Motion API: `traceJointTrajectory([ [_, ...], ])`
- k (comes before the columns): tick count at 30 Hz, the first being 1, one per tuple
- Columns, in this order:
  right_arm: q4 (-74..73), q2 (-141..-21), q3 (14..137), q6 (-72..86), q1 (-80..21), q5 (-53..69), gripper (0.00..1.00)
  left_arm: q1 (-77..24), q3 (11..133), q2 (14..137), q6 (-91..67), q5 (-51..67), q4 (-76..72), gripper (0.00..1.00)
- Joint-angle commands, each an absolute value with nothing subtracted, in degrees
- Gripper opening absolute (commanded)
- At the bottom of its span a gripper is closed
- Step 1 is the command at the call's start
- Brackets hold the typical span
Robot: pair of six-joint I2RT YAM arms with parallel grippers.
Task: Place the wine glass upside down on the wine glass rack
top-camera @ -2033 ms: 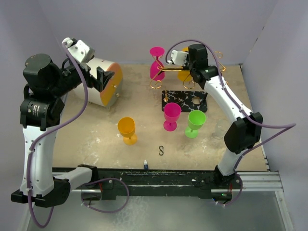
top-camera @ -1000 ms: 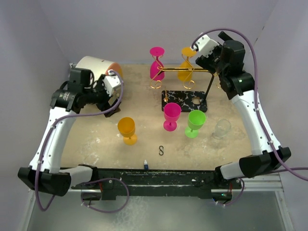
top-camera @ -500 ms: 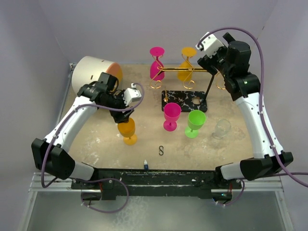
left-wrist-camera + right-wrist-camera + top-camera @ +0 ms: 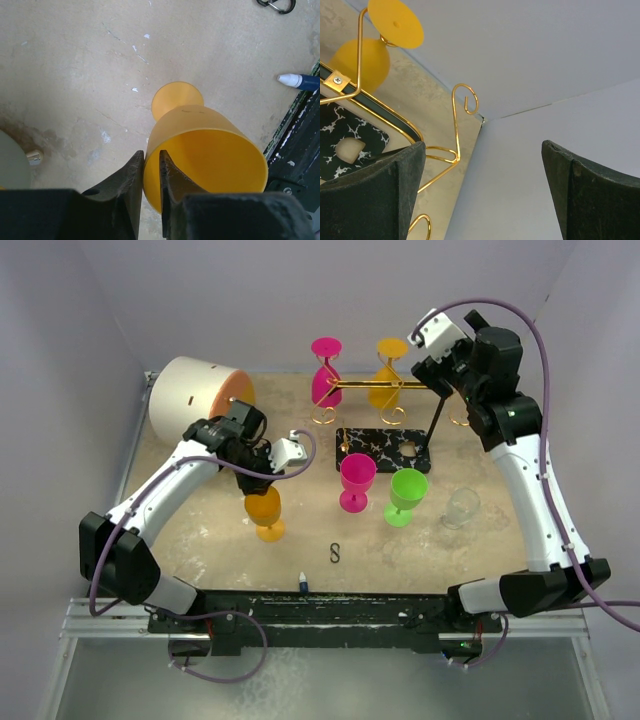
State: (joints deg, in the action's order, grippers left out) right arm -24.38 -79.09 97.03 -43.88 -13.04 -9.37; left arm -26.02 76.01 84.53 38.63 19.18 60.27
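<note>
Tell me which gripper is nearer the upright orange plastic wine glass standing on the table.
Left. The left gripper pinches the rim of the upright orange plastic wine glass, one finger inside. The right gripper hangs open far off, beside the gold wire rack.

You are looking at no legible writing in any of the three views: the white veining on the wine glass rack (image 4: 385,445) is forming only a pattern, and the small blue-and-white tube (image 4: 300,81) is showing no readable print.
</note>
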Motion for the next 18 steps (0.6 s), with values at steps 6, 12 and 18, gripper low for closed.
traceJointTrajectory([
  [6, -23.4, -78.2, 97.1, -42.9, -12.6, -10.0, 1.0, -26.5, 76.0, 83.7, 41.0, 17.4, 59.9, 0.08],
  [12, -23.1, -78.4, 97.1, -43.0, -12.6, -9.9, 1.0, -26.5, 77.5, 83.3, 42.5, 16.3, 62.0, 0.0],
  [18, -23.1, -79.5, 98.9, -43.8, -12.6, -10.8, 1.0, -26.5, 80.3, 80.3, 44.3, 14.9, 66.4, 0.0],
])
